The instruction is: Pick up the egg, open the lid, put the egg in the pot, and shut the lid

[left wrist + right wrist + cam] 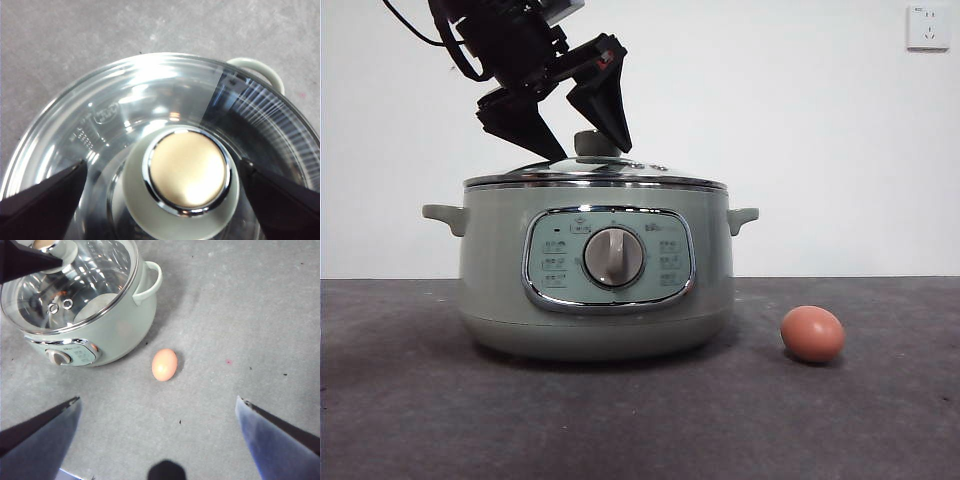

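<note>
On the left of the grey desk (420,400) you have the large round sage-green electric pot (500,290), its domed glass lid (620,172) with the chrome rim seated on top. Your left tool (582,132) hangs just over the lid, jaws spread wide on either side of the lid's cream-topped knob (187,172), not touching it. To the right of the pot, apart from it, the small reddish-brown oval egg (812,333) lies on the desk. Your right tool (157,407) sits high above the desk with its jaws spread, the egg (164,364) below and between them, nothing gripped.
</note>
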